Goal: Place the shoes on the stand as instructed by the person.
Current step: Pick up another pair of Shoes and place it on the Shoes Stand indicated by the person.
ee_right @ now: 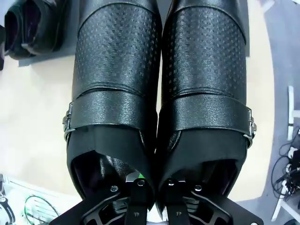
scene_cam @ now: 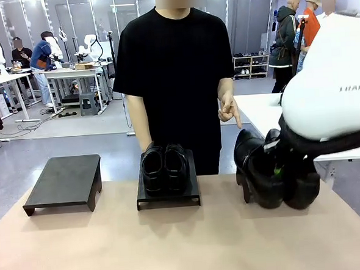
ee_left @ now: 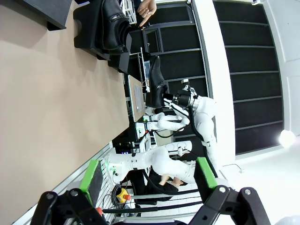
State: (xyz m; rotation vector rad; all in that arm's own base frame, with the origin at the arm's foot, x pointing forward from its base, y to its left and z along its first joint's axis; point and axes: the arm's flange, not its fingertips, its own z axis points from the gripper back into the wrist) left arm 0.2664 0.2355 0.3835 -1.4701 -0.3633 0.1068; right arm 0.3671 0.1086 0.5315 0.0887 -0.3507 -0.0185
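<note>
Across the tan table (scene_cam: 174, 245), one pair of shoes (scene_cam: 164, 166) sits on the middle stand (scene_cam: 168, 198) and the left stand (scene_cam: 63, 179) is bare. The right claw (ee_right: 152, 180) grips the second pair (ee_right: 117, 70) near the table's right end, not yet placed, while the left claw (ee_left: 147, 174) is released and empty.

Unreadable print on right arm (scene_cam: 339, 85)

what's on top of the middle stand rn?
One pair of black shoes, side by side, covers most of the middle stand's top. The deck beneath is hidden; its front edge shows. The other pair is in the right gripper's jaws.
</note>
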